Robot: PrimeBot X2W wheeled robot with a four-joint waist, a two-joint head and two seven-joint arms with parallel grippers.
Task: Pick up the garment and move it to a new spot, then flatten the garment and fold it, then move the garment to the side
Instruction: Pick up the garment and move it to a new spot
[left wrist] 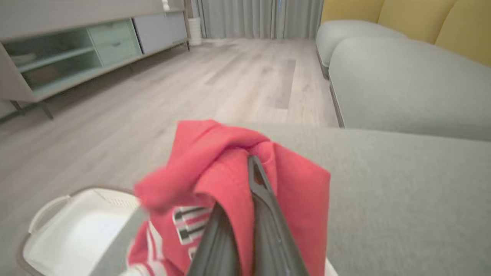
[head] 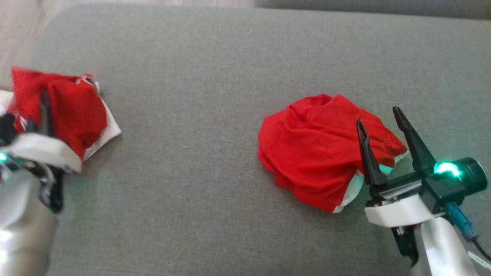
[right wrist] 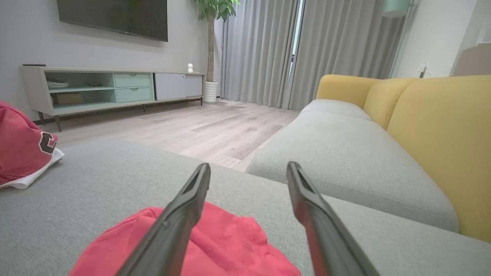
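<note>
Garment [left wrist: 207, 153], clamped tight in left tool [left wrist: 254, 170]

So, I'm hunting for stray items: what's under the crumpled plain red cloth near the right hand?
The crumpled plain red cloth lies on the grey fabric cushion. A white edge pokes out beneath its near side. Anything under its middle is covered.

On the upholstered seat [head: 199, 76], the jersey shirt [head: 73, 111] sits at 9 o'clock, around the left gripper [head: 44, 111], and the smaller cloth [head: 318, 149] lies well apart at 4 o'clock, partly under the right gripper [head: 379, 116]. Off the seat's edge by the shirt a basket [left wrist: 73, 234] stands on the floor [left wrist: 230, 76]. A sofa [right wrist: 345, 153] lies behind the seat, toward 1 o'clock.
</note>
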